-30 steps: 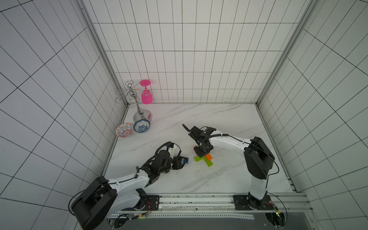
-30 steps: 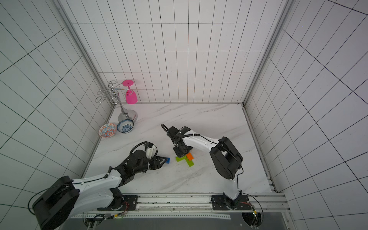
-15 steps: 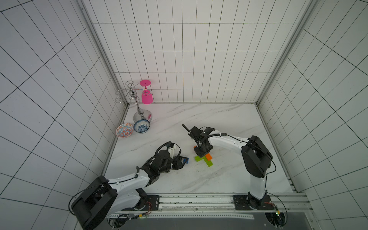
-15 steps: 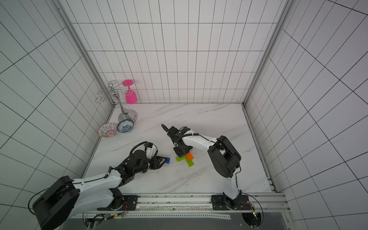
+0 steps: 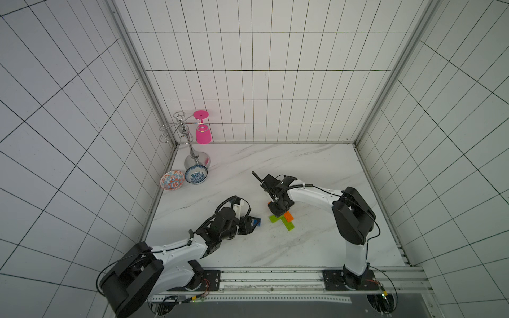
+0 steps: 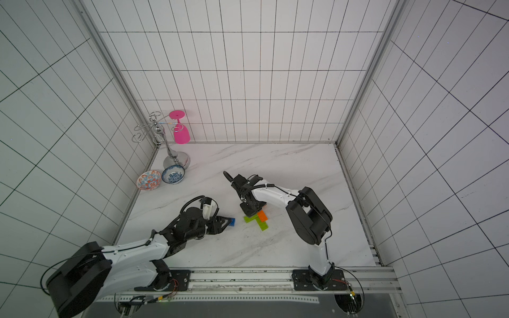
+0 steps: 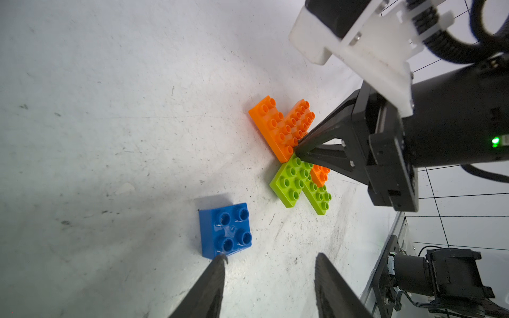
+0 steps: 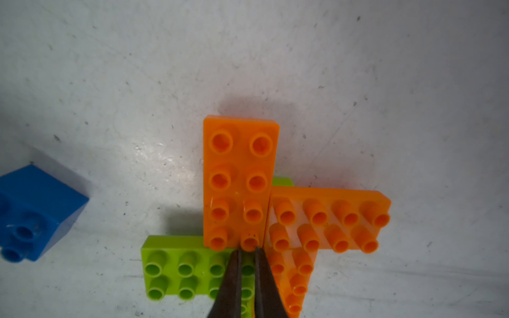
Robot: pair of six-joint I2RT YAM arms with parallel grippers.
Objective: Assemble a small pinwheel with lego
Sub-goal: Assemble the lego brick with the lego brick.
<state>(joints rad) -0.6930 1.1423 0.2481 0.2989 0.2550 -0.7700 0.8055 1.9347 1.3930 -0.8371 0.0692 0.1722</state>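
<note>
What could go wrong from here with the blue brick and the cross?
The blue brick sits off to one side of the open left fingers, with one tip at its edge, so closing may push it away. The shut right fingers occupy the centre of the cross, likely blocking the brick's seat.

Red bowl (image 5: 172,179) and blue bowl (image 5: 196,174) sit beside a rack (image 5: 201,159) holding a pink glass (image 5: 203,134).

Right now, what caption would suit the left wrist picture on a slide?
Open left hand beside the loose blue brick; shut right hand touching the centre of the orange-and-green cross.
</note>
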